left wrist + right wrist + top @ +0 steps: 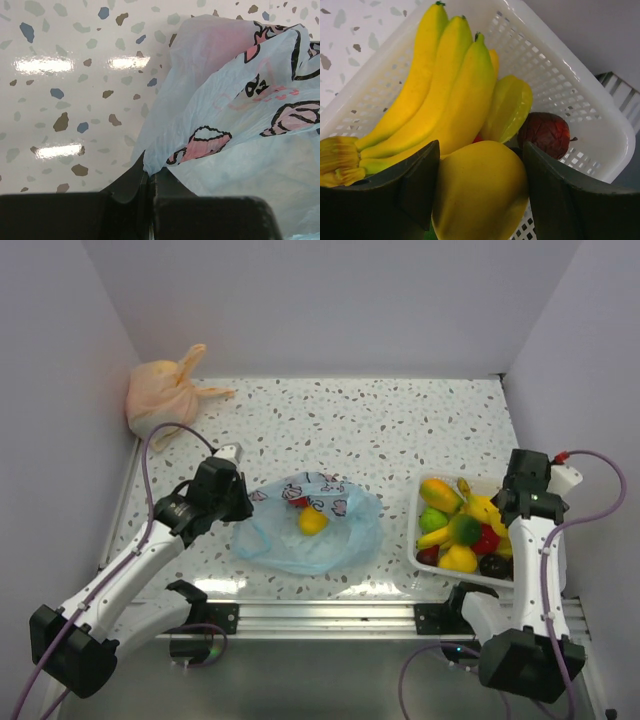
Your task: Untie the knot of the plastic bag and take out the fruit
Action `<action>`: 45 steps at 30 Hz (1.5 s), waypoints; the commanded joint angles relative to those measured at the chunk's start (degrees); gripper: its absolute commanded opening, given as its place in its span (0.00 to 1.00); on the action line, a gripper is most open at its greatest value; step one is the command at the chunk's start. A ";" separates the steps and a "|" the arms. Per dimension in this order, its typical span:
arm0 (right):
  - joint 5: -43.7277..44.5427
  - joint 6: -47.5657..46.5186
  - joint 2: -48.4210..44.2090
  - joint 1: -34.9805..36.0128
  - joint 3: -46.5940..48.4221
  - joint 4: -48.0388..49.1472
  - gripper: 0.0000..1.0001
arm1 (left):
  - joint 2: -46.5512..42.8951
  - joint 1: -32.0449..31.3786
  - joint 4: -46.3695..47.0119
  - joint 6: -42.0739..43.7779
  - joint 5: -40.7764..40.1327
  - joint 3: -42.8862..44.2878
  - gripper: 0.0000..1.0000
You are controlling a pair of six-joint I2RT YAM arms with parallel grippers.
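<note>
1. Fruit is showing through the plastic bag [340,538]: a yellow piece [313,522] and, just above it, a red piece [297,503].
2. That pale blue bag with its pink cartoon print is lying crumpled and low on the speckled table [400,430], a little left of centre in the overhead view.
3. At the bag's left edge the left gripper [149,172] is pinching a fold of the thin plastic, its fingers pressing together at the bottom centre of its wrist view.
4. Over at the right of the overhead view, the right gripper [481,150] is hanging above a white basket [560,75], its fingers standing wide apart on either side of a big yellow fruit [480,195]. They are most likely squeezing it.
5. Behind that fruit, bananas [435,95], a yellow-green starfruit [512,110] and a dark red fruit [547,132] are lying in the basket.
6. An orange bag [160,398], its ears tied, is sitting in the upper left corner of the table.
</note>
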 commanded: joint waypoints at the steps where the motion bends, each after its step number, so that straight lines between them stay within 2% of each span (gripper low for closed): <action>1: -1.38 6.10 0.29 -5.42 -0.81 0.57 0.15 | -0.34 0.15 2.14 1.77 1.10 2.77 0.00; 4: -1.90 7.96 0.47 -6.67 -0.46 -1.10 0.36 | -0.52 0.15 2.05 1.95 1.19 2.95 0.00; 5: -1.64 8.22 0.47 -6.67 0.07 -1.98 0.59 | -0.60 0.15 1.88 1.95 1.19 3.04 0.00; 8: -0.59 7.44 0.03 -6.50 2.26 -3.65 0.93 | -0.69 0.15 1.88 1.86 1.19 3.04 0.00; 9: -0.50 6.48 -0.23 -6.41 2.96 -4.00 0.98 | -0.69 0.15 1.88 1.86 1.19 2.95 0.00; 14: 1.70 4.80 -2.16 -1.67 8.77 -5.85 0.99 | -0.25 0.15 1.79 1.68 1.19 3.39 0.00; 16: 1.00 1.21 -3.30 1.57 10.26 -4.80 0.99 | 0.01 0.15 1.44 1.68 1.11 3.74 0.00; 20: -13.74 -9.25 -5.16 5.98 13.24 3.88 0.99 | 0.01 0.15 1.09 1.86 0.14 3.92 0.00; 21: -20.21 -12.31 -4.89 6.68 13.95 4.60 0.99 | 0.01 0.15 1.09 1.95 0.05 3.83 0.00; 24: -30.61 -16.72 -2.87 10.28 17.29 6.80 0.99 | 0.19 0.15 0.91 2.04 -0.30 3.65 0.00; 26: -38.96 -18.05 -1.64 15.45 18.96 8.11 0.99 | 0.28 0.15 0.73 1.95 -0.39 3.48 0.00; 29: -44.61 -19.37 0.73 24.77 20.37 10.48 0.99 | 0.45 0.15 0.65 1.51 -0.57 3.04 0.00; 33: -44.19 -20.68 5.21 38.91 22.48 12.95 0.99 | 0.36 0.15 0.56 0.98 -0.65 2.86 0.00; 34: -43.48 -21.39 8.35 45.21 24.14 13.22 0.99 | 0.36 0.15 0.65 0.89 -0.74 2.77 0.00; 39: -39.62 -27.35 19.00 61.41 31.17 12.61 0.99 | 0.28 0.15 0.38 0.72 -1.18 2.69 0.00; 42: -35.24 -30.96 26.73 65.56 35.66 10.85 0.99 | 0.10 0.15 0.21 0.63 -1.27 2.60 0.00; 45: -32.85 -33.86 33.59 66.54 37.51 9.62 0.99 | -0.43 0.15 -0.06 0.45 -1.27 2.16 0.00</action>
